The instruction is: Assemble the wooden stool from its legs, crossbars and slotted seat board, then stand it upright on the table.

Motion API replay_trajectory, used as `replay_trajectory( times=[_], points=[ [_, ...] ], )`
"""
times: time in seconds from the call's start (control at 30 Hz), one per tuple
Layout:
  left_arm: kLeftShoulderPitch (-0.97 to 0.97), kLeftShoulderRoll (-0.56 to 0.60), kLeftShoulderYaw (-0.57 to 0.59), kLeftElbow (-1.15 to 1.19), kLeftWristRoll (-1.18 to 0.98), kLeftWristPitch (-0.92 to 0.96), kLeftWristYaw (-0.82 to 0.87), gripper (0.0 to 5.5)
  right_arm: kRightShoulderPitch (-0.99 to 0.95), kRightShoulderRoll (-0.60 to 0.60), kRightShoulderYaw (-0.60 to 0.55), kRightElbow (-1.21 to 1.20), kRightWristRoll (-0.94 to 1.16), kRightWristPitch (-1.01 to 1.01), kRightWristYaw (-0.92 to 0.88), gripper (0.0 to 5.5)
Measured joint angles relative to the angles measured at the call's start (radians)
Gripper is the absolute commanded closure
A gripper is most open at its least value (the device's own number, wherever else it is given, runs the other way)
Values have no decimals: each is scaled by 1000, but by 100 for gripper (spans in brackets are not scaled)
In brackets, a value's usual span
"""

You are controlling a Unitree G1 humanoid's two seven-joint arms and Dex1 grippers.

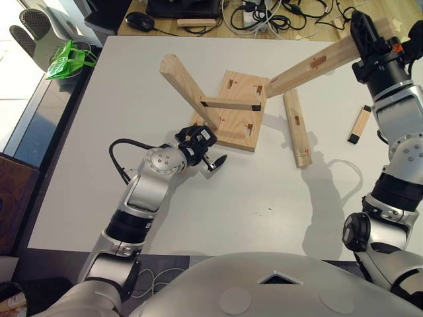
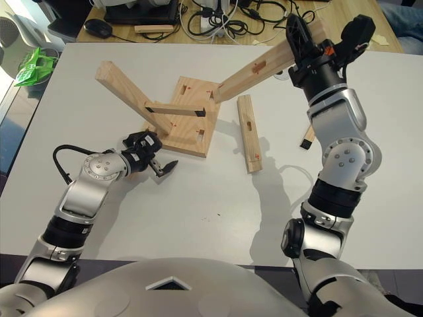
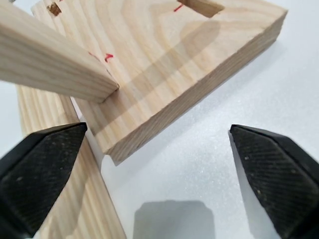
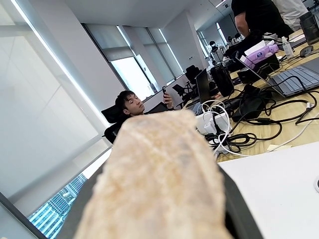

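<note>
Assembly is judged part-way through, at the leg-fitting step. Oblong, pale pine seat board [image 1: 241,132], cut with rectangular slots, lies flat near the middle of the white table [image 1: 264,205]. Fitted leg [image 1: 184,82], a long pale wooden bar, rises from the board's left side and leans away to the far left. A thin wooden crossbar [image 1: 230,104] with black ends runs from it across the board.

Right gripper [image 2: 325,41] is clamped on the upper end of the held leg [image 1: 310,66], a matching pale bar slanting down so that its lower end meets the board's far right corner. Whether that end is seated in a slot cannot be told. Left gripper [image 1: 216,163] rests low at the board's near left corner, fingers spread wide, grasping nothing.

Loose leg [image 1: 297,129], slotted, lies on the table just right of the board. A short bar [image 1: 359,124] with a black tip lies farther right.

Next move likely calls for aligning the held leg's foot with its slot and pressing it home, with the left gripper steadying the board against sliding.
</note>
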Motion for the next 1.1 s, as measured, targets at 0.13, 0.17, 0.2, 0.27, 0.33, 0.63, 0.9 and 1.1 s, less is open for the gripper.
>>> replay_trajectory(
  times=[0.13,0.17,0.2,0.27,0.33,0.63,0.9,1.1],
  points=[
    [-18,-38,20,3,-42,97,13,10,0,1,11,0,-1,-1,2,450],
    [-22,-43,23,4,-52,116,15,10,0,1,12,0,-1,-2,2,450],
    [-26,-44,24,4,-56,125,16,10,0,1,12,0,-1,-2,2,450],
    [-30,-46,24,3,-70,141,16,10,0,1,12,0,-1,-4,2,450],
    [-32,-49,23,1,-79,154,16,10,0,1,12,3,-1,-5,2,450],
    [-20,-52,-22,-41,-134,192,-4,10,22,-3,0,38,-5,-4,2,450],
    [-27,-71,-32,-82,-161,233,17,10,69,-5,14,76,-48,-2,41,450],
    [-27,-105,-45,-108,-187,258,43,10,71,-6,26,76,-57,11,61,450]
  ],
)
